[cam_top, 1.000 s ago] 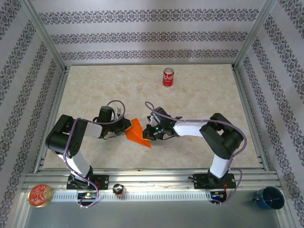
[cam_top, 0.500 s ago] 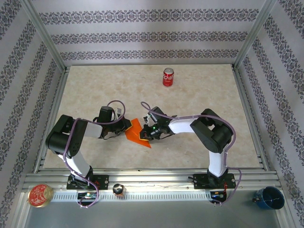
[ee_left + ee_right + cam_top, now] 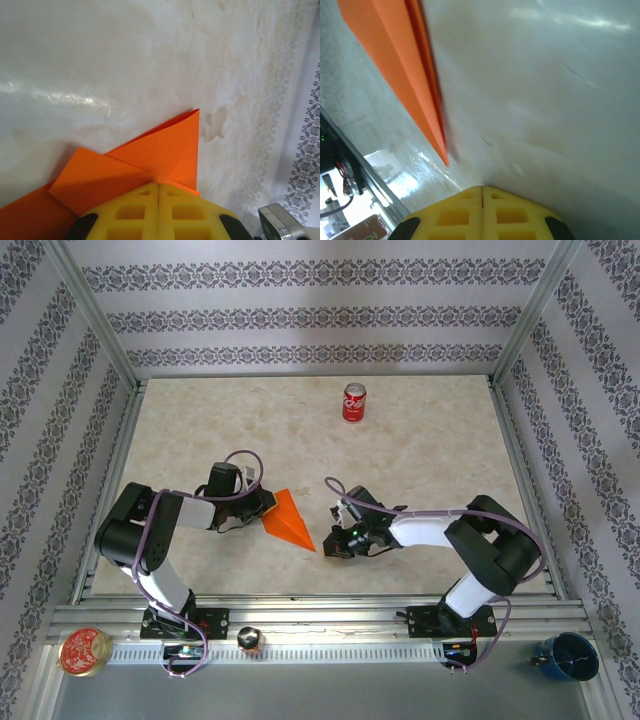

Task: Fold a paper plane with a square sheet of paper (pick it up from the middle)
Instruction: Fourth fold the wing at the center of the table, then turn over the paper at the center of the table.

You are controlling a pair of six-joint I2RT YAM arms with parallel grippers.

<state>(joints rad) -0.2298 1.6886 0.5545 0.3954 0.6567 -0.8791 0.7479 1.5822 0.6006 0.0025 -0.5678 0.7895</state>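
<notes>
The orange sheet of paper (image 3: 287,520) lies on the table folded into a narrow pointed wedge, its tip toward the near right. My left gripper (image 3: 266,507) is shut, and its yellow fingertips (image 3: 150,192) rest over the paper's left end, where folded flaps (image 3: 165,150) overlap. My right gripper (image 3: 335,543) is shut and stands apart from the paper, just right of the tip. In the right wrist view the folded paper (image 3: 395,55) runs down to its tip ahead of the shut gripper (image 3: 482,189), with bare table between them.
A red soda can (image 3: 354,401) stands upright at the back of the table. Metal rails (image 3: 300,612) and patterned walls enclose the table. Outside the near rail sit a round tin (image 3: 84,651) and a blue cup (image 3: 568,656).
My right gripper has drawn off the paper, moving right and toward the near edge. The paper's tip is now uncovered. The left gripper has stayed in place.
</notes>
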